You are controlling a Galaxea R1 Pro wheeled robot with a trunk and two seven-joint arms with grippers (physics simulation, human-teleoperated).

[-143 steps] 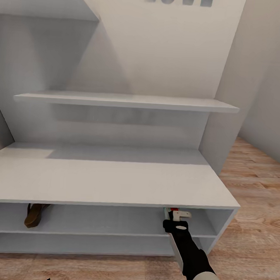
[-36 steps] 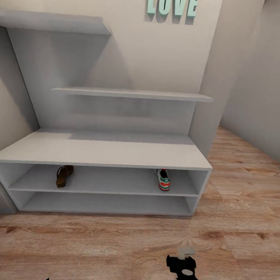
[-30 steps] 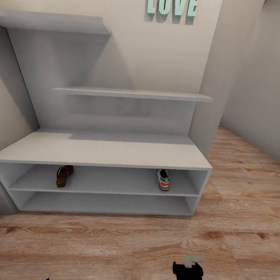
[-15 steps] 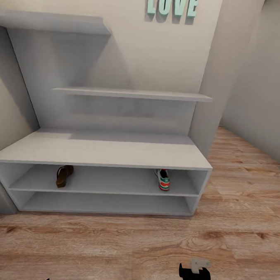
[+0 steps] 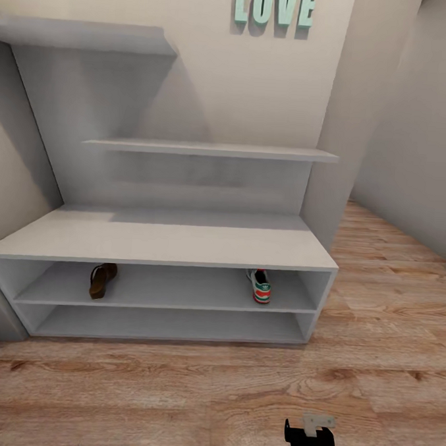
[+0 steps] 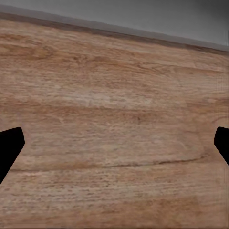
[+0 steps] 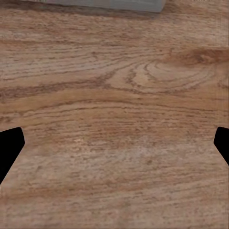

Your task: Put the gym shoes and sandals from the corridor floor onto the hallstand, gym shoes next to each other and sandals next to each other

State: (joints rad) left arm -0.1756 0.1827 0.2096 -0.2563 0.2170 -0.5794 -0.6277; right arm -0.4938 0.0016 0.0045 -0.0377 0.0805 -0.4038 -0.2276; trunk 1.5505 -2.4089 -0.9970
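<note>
One brown sandal (image 5: 102,279) was seen on the upper shelf of the grey shoe rack (image 5: 162,242), near its left end. One gym shoe (image 5: 260,285) was seen on the same shelf, near the right end, well apart from the sandal. The other sandal and gym shoe were not seen on the rack, so about half the job seemed left. The right gripper (image 7: 114,143) was spread wide over the wood floor (image 5: 172,398) with nothing held. The left gripper (image 6: 114,143) was wide apart and bare too.

A home corridor — grey hallstand (image 5: 162,246), wood-plank floor (image 5: 173,391), "LOVE" letters (image 5: 274,5).
</note>
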